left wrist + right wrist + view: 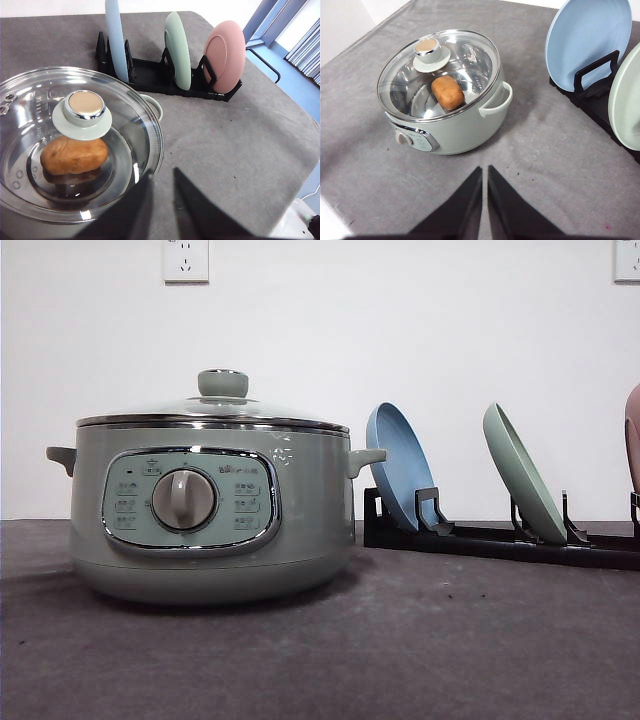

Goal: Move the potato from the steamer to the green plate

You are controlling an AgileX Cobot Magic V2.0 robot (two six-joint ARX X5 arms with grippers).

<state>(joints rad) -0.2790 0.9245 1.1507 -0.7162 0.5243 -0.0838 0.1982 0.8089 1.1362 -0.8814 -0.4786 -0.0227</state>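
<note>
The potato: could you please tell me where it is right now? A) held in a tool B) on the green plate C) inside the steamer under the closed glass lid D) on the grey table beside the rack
C: the potato lies inside the steamer, seen through the glass lid that sits closed on the pot, while the green plate stands bare in the rack.

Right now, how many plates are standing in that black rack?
3. The blue plate stands nearest the steamer, the green plate in the middle slot, and the pink plate at the far end; no others visible.
</note>
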